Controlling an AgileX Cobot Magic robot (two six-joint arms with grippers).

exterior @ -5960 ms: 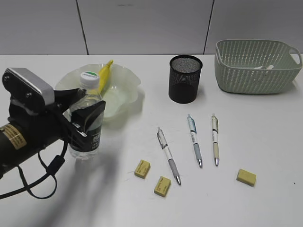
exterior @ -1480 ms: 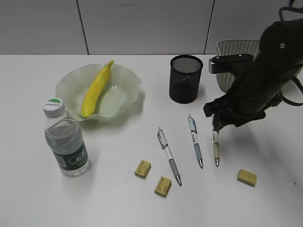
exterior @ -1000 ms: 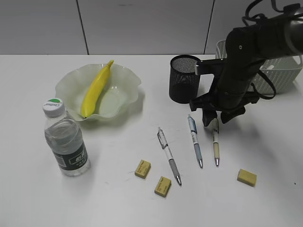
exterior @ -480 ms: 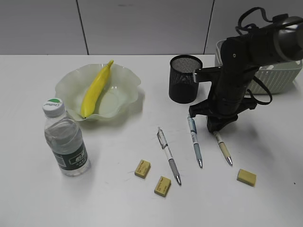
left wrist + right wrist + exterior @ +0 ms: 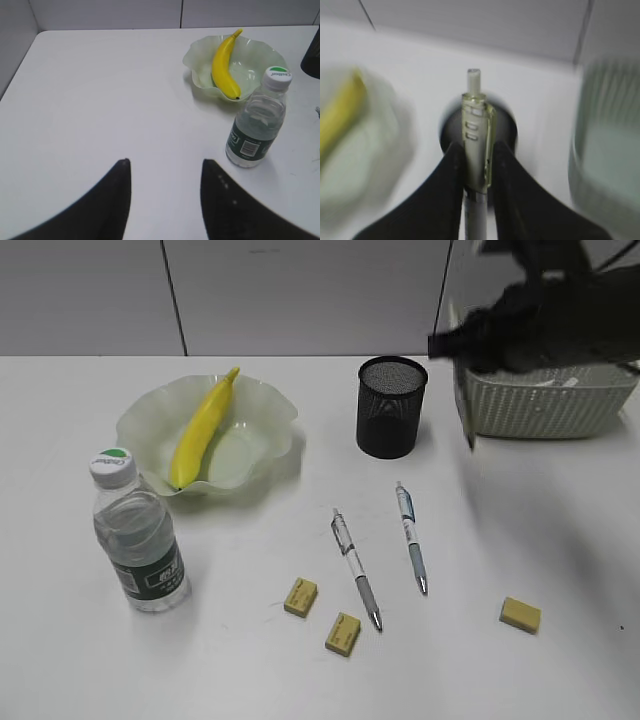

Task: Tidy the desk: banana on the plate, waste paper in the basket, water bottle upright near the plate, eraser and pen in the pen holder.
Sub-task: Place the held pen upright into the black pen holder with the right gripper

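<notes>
My right gripper point(image 5: 472, 345), blurred, is high between the black mesh pen holder point(image 5: 391, 405) and the sage-green basket point(image 5: 545, 400). It is shut on a beige pen point(image 5: 467, 410) that hangs tip down. In the right wrist view the gripper point(image 5: 477, 147) clamps the pen point(image 5: 476, 125) in front of the pen holder point(image 5: 506, 127). Two pens point(image 5: 357, 570) point(image 5: 411, 538) and three yellow erasers point(image 5: 301, 596) point(image 5: 343, 633) point(image 5: 520, 614) lie on the desk. The banana point(image 5: 205, 425) lies on the plate point(image 5: 140, 430). The water bottle point(image 5: 140, 540) stands upright. My left gripper point(image 5: 165, 165) is open and empty, left of the bottle point(image 5: 257, 130).
A small white bit point(image 5: 568, 382) shows inside the basket; I cannot tell what it is. The left wrist view shows the banana point(image 5: 225, 65) on the plate point(image 5: 200, 55) behind the bottle. Grey wall panels stand behind the desk's back edge.
My right gripper took the beige pen off the desk and lifted it up, beside the pen holder. The left arm let go of the bottle and left the exterior view.
</notes>
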